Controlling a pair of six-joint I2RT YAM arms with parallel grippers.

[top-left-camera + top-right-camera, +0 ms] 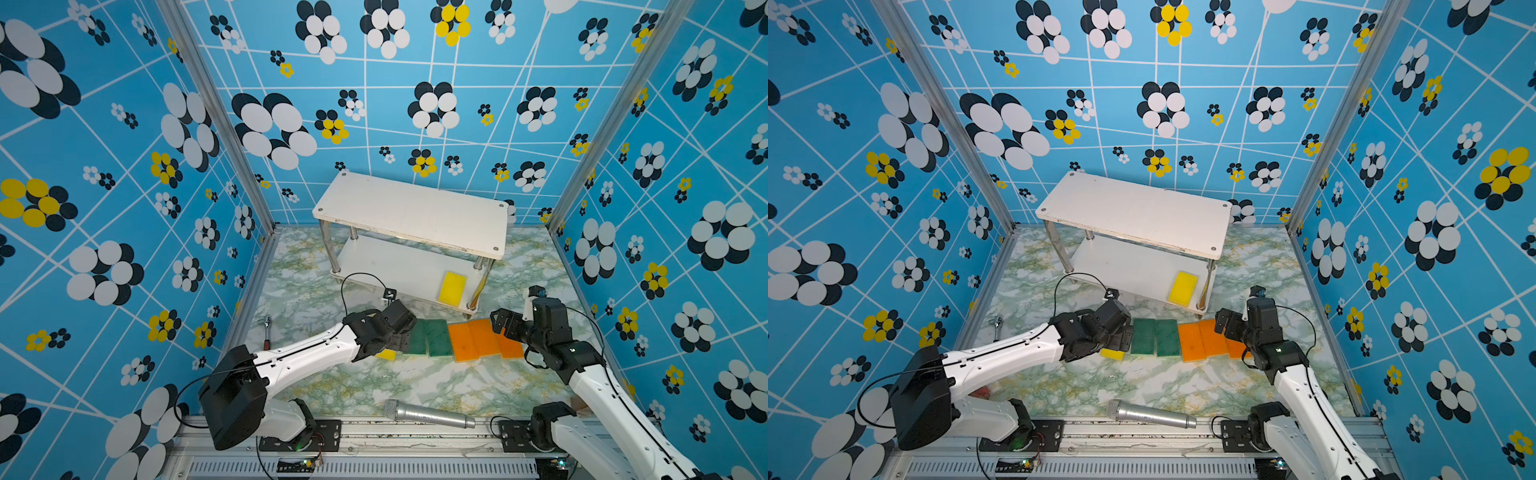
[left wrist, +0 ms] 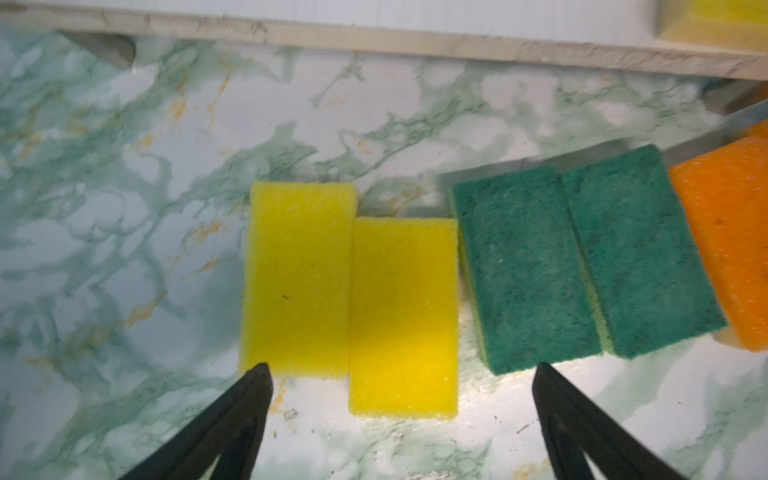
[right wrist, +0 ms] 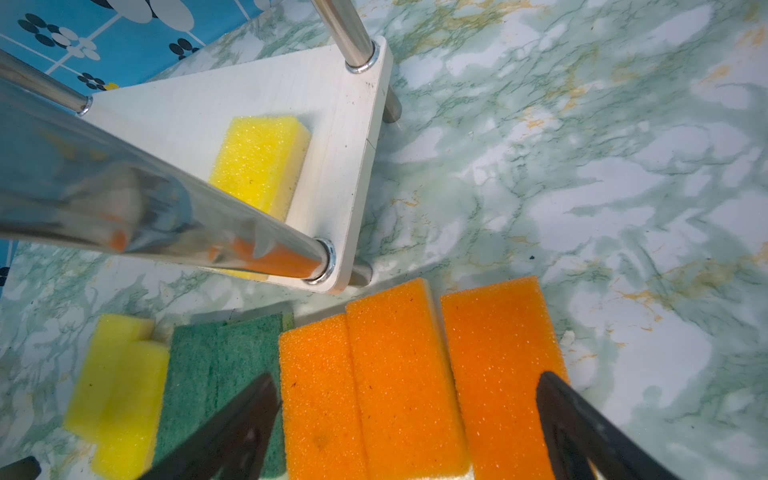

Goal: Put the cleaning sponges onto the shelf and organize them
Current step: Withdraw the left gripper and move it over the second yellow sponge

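The shelf (image 1: 411, 212) stands at the back, and one yellow sponge (image 1: 452, 287) (image 3: 259, 162) lies on its lower board (image 3: 332, 104). In front of it on the table runs a row of sponges: two yellow (image 2: 297, 278) (image 2: 403, 316), two dark green (image 1: 430, 337) (image 2: 523, 270) and three orange (image 1: 478, 338) (image 3: 399, 365). My left gripper (image 1: 397, 343) (image 2: 401, 368) hovers open over the yellow pair and hides most of them in both top views. My right gripper (image 1: 505, 326) (image 3: 407, 377) hangs open above the orange sponges. Neither holds anything.
A silver microphone (image 1: 428, 414) lies near the table's front edge. A small ratchet tool (image 1: 267, 332) lies by the left wall. Patterned blue walls close in three sides. The shelf's metal posts (image 3: 166, 216) stand close to the right gripper.
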